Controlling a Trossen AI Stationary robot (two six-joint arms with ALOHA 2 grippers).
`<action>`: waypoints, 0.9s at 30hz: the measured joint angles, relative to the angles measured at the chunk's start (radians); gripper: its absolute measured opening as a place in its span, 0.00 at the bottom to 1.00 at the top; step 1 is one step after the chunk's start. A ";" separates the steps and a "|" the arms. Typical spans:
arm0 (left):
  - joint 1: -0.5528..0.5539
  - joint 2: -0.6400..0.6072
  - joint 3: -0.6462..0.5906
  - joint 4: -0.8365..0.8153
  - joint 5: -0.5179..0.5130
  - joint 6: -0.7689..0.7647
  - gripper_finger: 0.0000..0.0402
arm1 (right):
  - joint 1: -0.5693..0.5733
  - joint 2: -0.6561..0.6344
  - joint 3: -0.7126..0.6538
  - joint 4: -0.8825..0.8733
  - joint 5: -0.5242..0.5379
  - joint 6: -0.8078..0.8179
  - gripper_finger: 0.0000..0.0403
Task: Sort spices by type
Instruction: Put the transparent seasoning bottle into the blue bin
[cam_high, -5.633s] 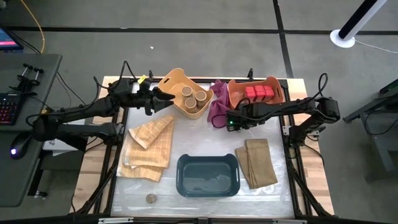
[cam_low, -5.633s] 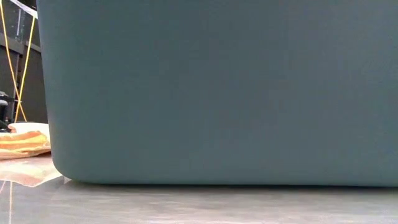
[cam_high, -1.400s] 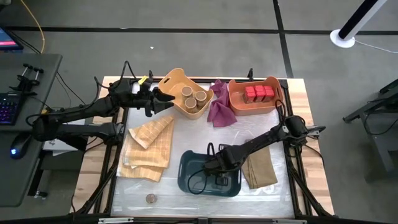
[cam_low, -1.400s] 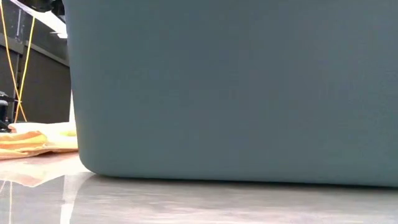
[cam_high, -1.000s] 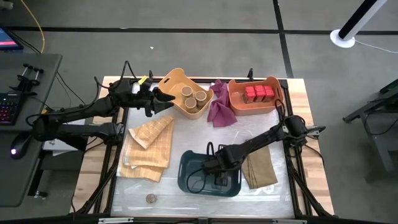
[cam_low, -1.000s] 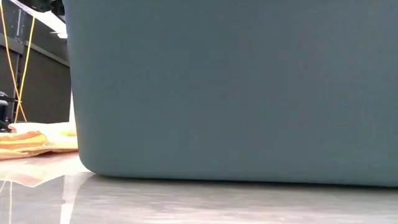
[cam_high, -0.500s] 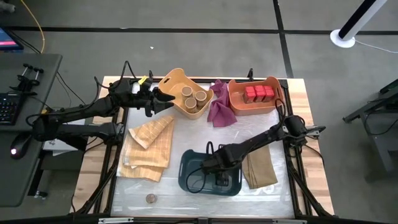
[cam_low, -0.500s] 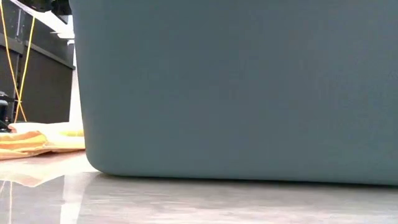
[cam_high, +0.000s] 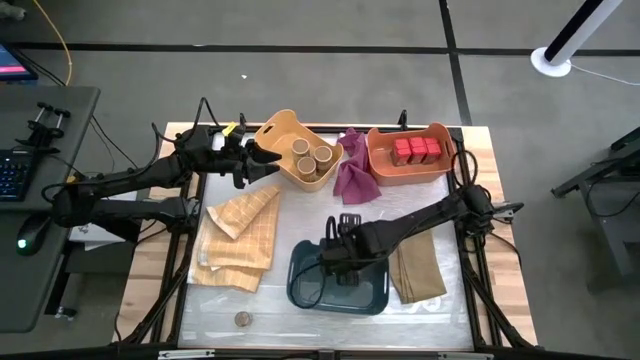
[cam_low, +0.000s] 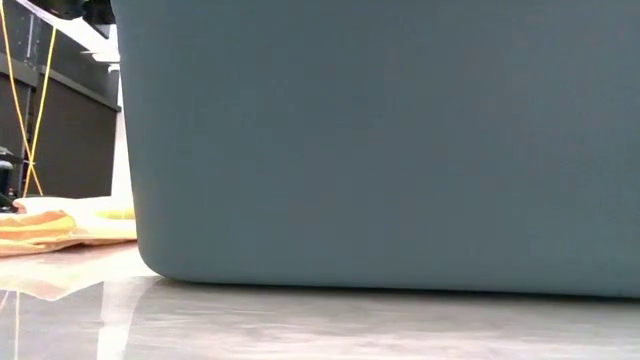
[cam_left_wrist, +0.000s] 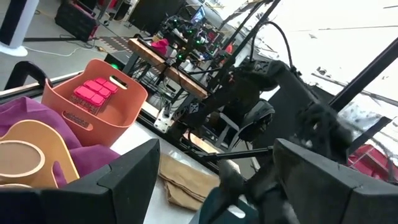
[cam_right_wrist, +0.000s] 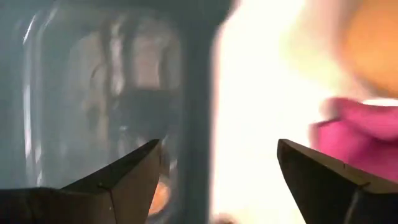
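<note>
Right gripper (cam_high: 341, 262) hangs over the far rim of the teal bin (cam_high: 300, 292), fingers spread apart and holding nothing, as its wrist view shows. Left gripper (cam_high: 268, 160) waits at the far left of the table, just beside the tan basket (cam_high: 270, 131), its fingers also spread and empty.

Largest of the spices, six red tins (cam_high: 413, 150) sit in two tight rows inside the orange basket (cam_high: 440, 135) at the far right. They look stiff and light, with flat sides that should suit a pinch across opposite faces. The rows run left to right, and the tins appear to stand with tops up.

Next, three tan cylinders (cam_high: 312, 156) stand clustered in the tan basket. They look like light cardboard that could dent under a hard squeeze; a gentle grip across the round body seems best. Their long axes point straight up, round tops facing the overhead camera.

Smallest, one short jar (cam_high: 241, 319) stands alone on the table near the front edge, left of the bin. It looks hard, probably smooth and slippery, and so low that the fingers would need to close around its sides close to the table. Its dark top faces up
</note>
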 joint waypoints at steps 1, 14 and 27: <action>0.000 0.000 0.000 0.000 0.005 0.000 0.75 | -0.005 0.000 0.026 -0.016 0.035 0.021 0.78; -0.036 0.000 0.000 0.008 0.112 -0.149 0.75 | -0.041 -0.015 0.242 -0.380 0.319 0.383 0.78; -0.734 0.054 0.001 -0.002 -0.496 -0.273 0.75 | 0.173 -0.313 -0.153 -0.289 0.355 0.673 0.78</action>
